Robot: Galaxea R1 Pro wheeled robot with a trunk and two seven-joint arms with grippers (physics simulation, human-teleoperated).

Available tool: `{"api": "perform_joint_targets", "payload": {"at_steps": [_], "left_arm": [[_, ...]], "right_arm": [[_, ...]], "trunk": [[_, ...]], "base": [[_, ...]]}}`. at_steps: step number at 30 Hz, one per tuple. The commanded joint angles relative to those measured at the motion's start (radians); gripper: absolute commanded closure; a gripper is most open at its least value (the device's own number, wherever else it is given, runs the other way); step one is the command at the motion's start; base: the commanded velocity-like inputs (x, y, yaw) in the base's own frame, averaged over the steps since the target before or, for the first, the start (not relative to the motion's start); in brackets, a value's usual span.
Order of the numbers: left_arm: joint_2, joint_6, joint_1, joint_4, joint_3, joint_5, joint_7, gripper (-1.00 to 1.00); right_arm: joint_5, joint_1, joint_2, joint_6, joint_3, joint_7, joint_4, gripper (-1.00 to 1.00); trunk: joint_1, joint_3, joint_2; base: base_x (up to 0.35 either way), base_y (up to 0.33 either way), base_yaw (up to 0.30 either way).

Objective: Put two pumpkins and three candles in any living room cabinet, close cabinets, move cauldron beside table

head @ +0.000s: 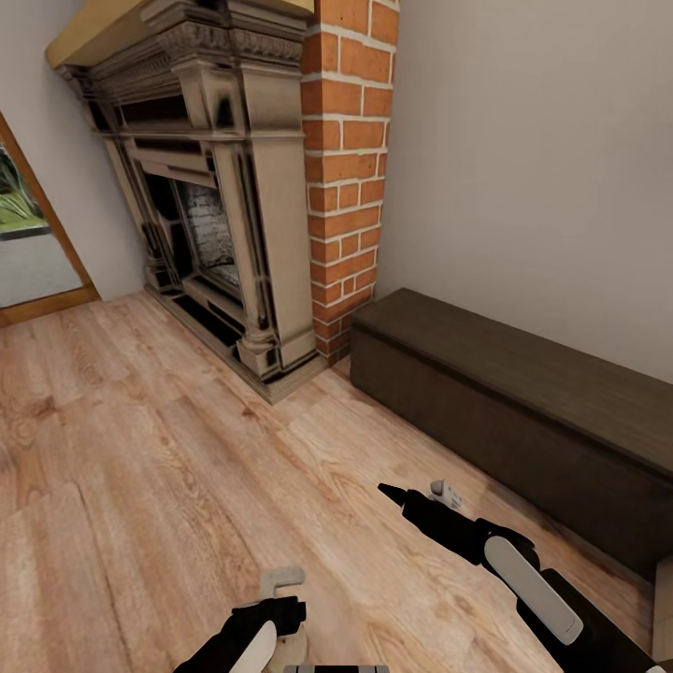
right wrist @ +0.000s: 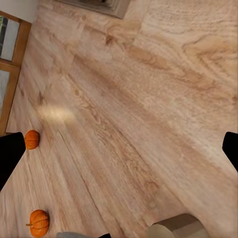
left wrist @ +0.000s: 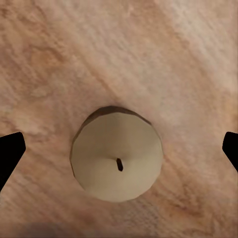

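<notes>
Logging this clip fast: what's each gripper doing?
Left gripper: open, jaws straddling the squat beige wax candle on the floor.
Right gripper: open, empty.

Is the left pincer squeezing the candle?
No, the candle stands on the wooden floor, well apart from both fingers.

Candle (left wrist: 117, 156): on the floor (left wrist: 163, 54), upright, between the two fingertips of the left gripper (left wrist: 119, 151) and touching neither — directly under that gripper.
Left gripper (head: 280, 598): at the near edge of the head view, low over the floor.
Right gripper (head: 418, 494): right of the left one and farther forward, near the front of the cabinet (head: 523, 411).
Cabinet: along the right-hand wall, its far end just beside the brick column (head: 348, 168).
Fireplace (head: 201, 187): left of the column, touching it.
Pumpkins (right wrist: 31, 139) (right wrist: 38, 222): on the floor, well apart from each other — both well away from the right gripper.
</notes>
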Motion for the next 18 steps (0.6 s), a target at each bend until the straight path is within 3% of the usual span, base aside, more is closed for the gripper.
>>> {"api": "perform_joint_targets", "payload": {"at_steps": [1, 14, 18], "left_arm": [[0.001, 0.001, -0.001, -0.002, -0.003, 0.009, 0.009, -1.0], [0.0, -0.016, -0.001, -0.002, -0.004, 0.008, 0.009, -1.0], [0.016, -0.01, 0.001, -0.014, 0.002, 0.011, 0.003, -1.0]], "right_arm": [[-0.005, -0.001, -0.001, 0.001, 0.001, -0.001, -0.001, -1.0], [-0.002, -0.002, -0.001, 0.003, 0.001, 0.0, -0.016, -1.0], [-0.001, -0.002, 0.001, 0.007, 0.002, 0.002, -0.014, -1.0]], "trunk": [[0.0, -0.001, 0.0], [0.006, -0.051, -0.003], [0.006, -0.051, -0.003]], "base": [[0.0, 0.0, 0.0], [0.0, 0.0, 0.0], [0.0, 0.0, 0.0]]}}
